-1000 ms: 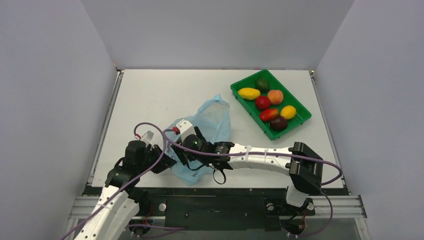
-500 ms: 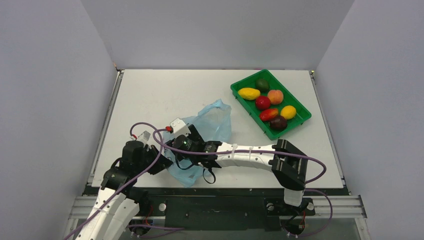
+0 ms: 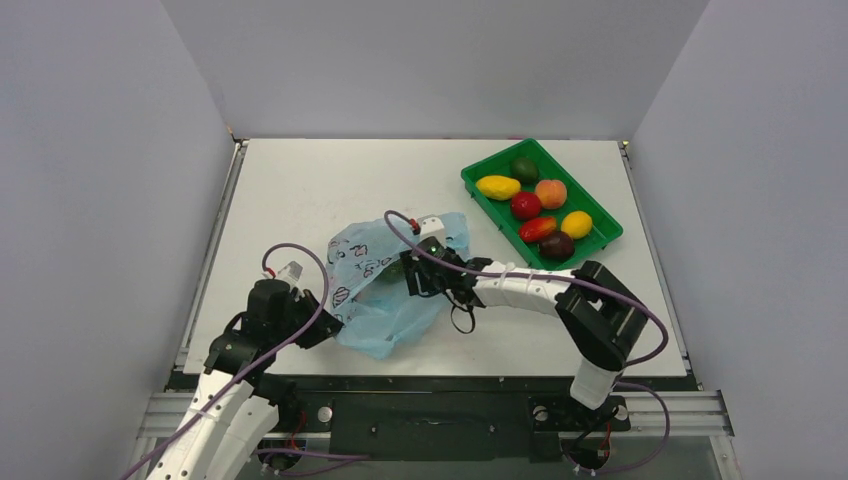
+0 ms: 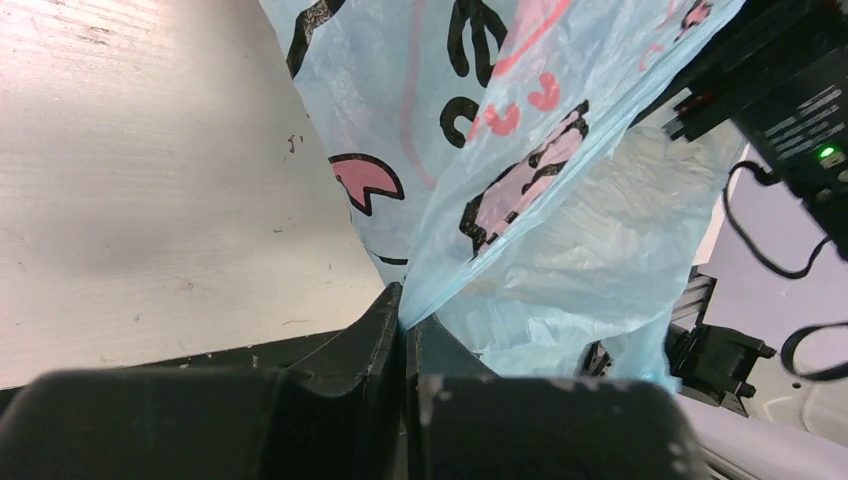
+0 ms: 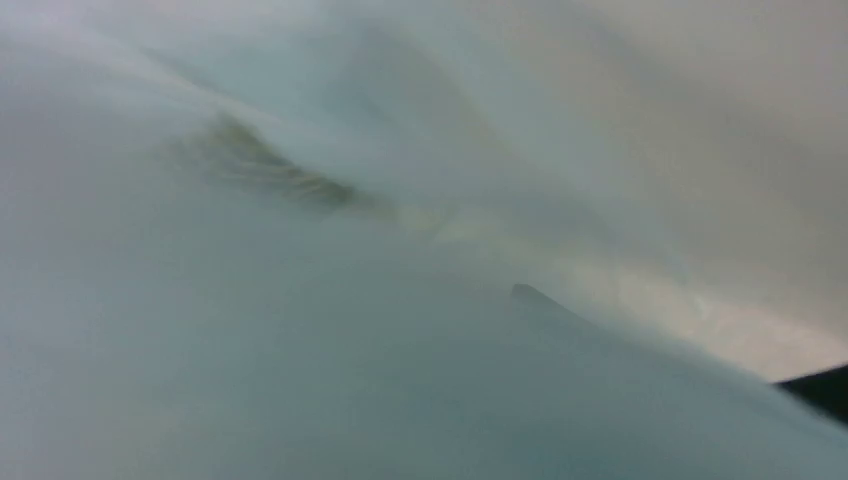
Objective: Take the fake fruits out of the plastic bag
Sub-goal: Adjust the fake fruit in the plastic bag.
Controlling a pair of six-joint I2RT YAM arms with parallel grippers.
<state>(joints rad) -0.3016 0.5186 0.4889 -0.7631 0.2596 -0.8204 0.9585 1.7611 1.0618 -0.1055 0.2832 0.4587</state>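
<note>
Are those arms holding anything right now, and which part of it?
The left gripper is shut on a fold of the plastic bag at its near edge. The right gripper is inside the bag; whether it holds anything cannot be told.

My left arm (image 3: pixel 262 325) crouches over the counter's (image 3: pixel 300 180) near-left corner, left gripper (image 4: pixel 403 315) pinched tight on a fold of the plastic bag (image 4: pixel 560 230); my right arm (image 3: pixel 530 290) bends sharply at the near edge and stretches leftward toward mid-counter, wrist low; right gripper lost under the bag, its jaws unreadable from my seat.
</note>
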